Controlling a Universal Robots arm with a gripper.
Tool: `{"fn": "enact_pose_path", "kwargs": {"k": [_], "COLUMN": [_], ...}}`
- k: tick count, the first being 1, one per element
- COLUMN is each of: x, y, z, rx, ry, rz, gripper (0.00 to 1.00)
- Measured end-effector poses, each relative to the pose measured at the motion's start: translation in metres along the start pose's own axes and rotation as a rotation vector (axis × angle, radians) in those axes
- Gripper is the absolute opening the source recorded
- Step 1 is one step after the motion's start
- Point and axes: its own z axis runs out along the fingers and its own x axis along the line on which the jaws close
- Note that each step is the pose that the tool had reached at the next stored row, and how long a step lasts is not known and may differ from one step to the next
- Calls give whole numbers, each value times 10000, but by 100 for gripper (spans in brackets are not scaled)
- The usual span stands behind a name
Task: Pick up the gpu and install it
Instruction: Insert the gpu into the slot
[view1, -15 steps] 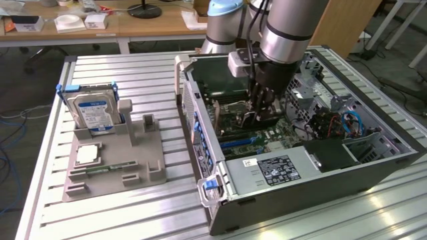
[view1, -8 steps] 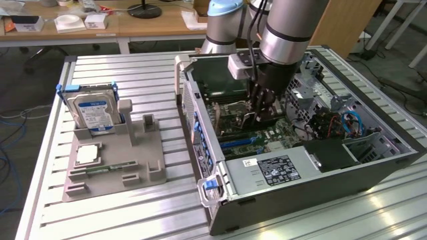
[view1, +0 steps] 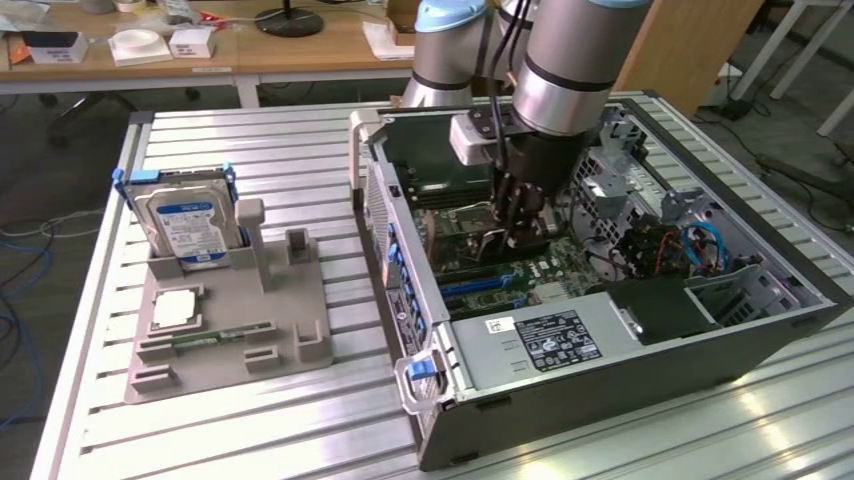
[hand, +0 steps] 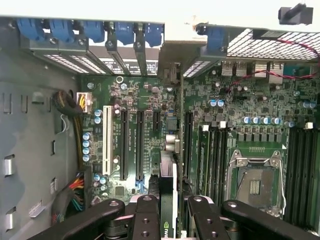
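slatted metal table (view1: 267, 430), open computer case (view1: 641, 360)

the gpu (hand: 167, 200) stands edge-on inside the case, clenched between the fingers (hand: 146, 215) of the gripper (hand: 170, 215), over the motherboard (hand: 150, 90) and its long slots. whether it touches a slot i cannot tell. beside the case, a grey holder (view1: 267, 310) carries an upright hard drive (view1: 187, 225).

Ribbed metal table (view1: 267, 150), matt plastic tray (view1: 287, 310), painted metal case (view1: 641, 370), matt gpu (hand: 166, 195)
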Motion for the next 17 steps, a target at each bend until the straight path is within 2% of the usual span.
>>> {"fn": "enact_pose_path", "kwargs": {"k": [17], "x": [-70], "y": [28], "z": [124], "rx": [-4], "ry": [2], "rz": [3], "gripper": [27]}}
